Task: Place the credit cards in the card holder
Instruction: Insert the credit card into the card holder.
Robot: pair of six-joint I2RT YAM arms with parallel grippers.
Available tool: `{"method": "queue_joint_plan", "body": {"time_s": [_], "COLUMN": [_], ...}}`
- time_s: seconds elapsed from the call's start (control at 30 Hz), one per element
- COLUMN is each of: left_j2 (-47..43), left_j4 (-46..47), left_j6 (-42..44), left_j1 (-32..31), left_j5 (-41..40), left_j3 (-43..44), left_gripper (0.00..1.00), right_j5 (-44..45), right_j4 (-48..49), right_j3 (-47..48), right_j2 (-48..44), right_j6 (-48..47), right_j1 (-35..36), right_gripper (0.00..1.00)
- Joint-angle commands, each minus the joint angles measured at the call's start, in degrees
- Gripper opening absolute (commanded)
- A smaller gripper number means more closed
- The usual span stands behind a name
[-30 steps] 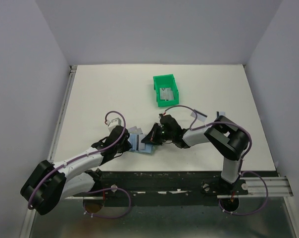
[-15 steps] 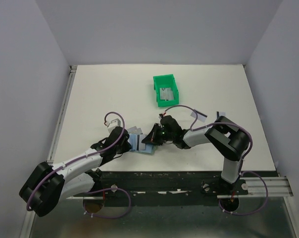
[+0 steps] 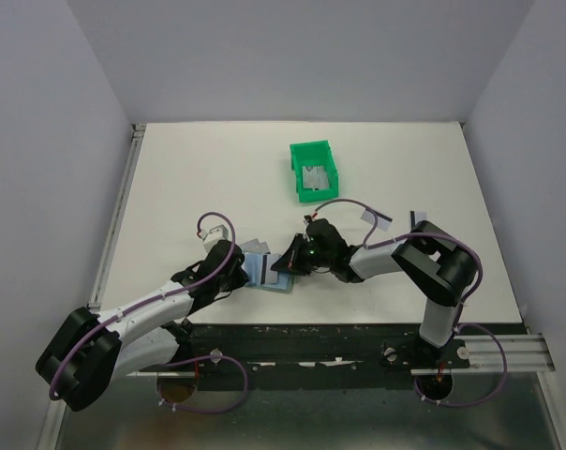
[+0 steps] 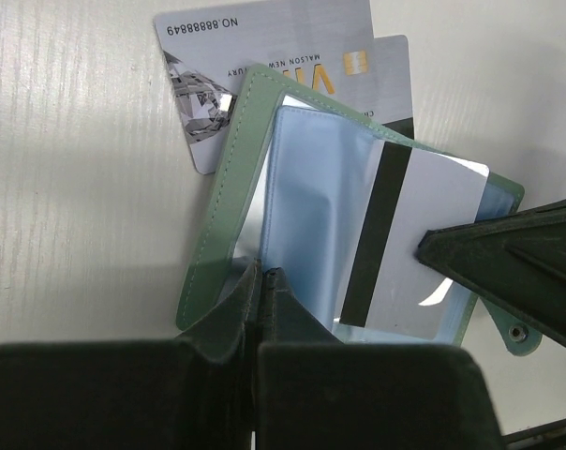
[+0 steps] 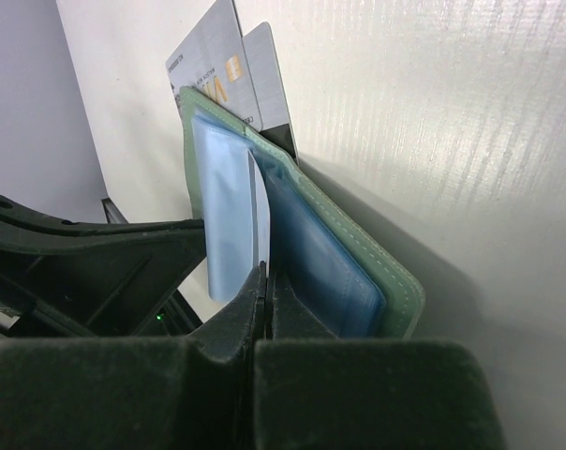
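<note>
While one credit card (image 4: 433, 234) sits between the leaves of the card holder (image 4: 229, 202), the job looks to me about midway, with this card not yet seated. The right jaws are pressed fully together on that card's outer edge, and its black-striped side leads over a pale-blue pocket (image 4: 311, 206). Much of the card is exposed. The left jaws are likewise closed tight, pinching the holder's near edge where cover and pocket leaf meet. The holder lies splayed open at the near middle of the tabletop (image 4: 77, 187), between the two arms.

Two more cards (image 4: 274, 56) lie flat on the tabletop, partly tucked beneath the holder's far edge. Something silvery (image 3: 315, 175), probably further cards, lies in the green bin (image 3: 299, 153) well beyond. Whether any card is already housed in another pocket I cannot tell.

The holder's cover is matte grey-green and leather-like, with a stitched seam and rounded corners. Its pockets are glossy, translucent film that bows and looks floppy. The cards are thin, stiff and silvery, and the uppermost loose one carries a diamond graphic and a printed number. The tabletop is white with a fine linear grain, and the bin is bright moulded plastic.
</note>
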Motion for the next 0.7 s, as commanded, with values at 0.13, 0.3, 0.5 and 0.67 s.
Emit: {"method": "queue_joint_plan", "body": {"time_s": [0.13, 0.3, 0.5, 0.67], "left_j2": [0.7, 0.9, 1.2, 1.8], "left_j4": [-5.9, -5.7, -5.7, -5.3], "left_j6": [0.4, 0.3, 0.4, 0.6], "left_j1": [-0.5, -0.5, -0.5, -0.5], "left_j5": [0.7, 1.0, 1.0, 1.1], "left_j3": [-1.8, -1.9, -1.8, -1.6], "left_gripper": [0.00, 0.00, 0.00, 0.00], "right_j5": [2.8, 2.6, 0.0, -3.1], "right_j4": [-5.8, -6.9, -5.0, -1.3], "right_j3": [1.8, 3.8, 5.2, 4.8], "right_j2": [1.8, 2.6, 4.1, 5.2], "right_j6": [-3.0, -3.7, -3.7, -3.7], "right_j1": [-0.9, -1.1, -1.1, -1.1], "right_gripper": [0.00, 0.01, 0.01, 0.01]}}
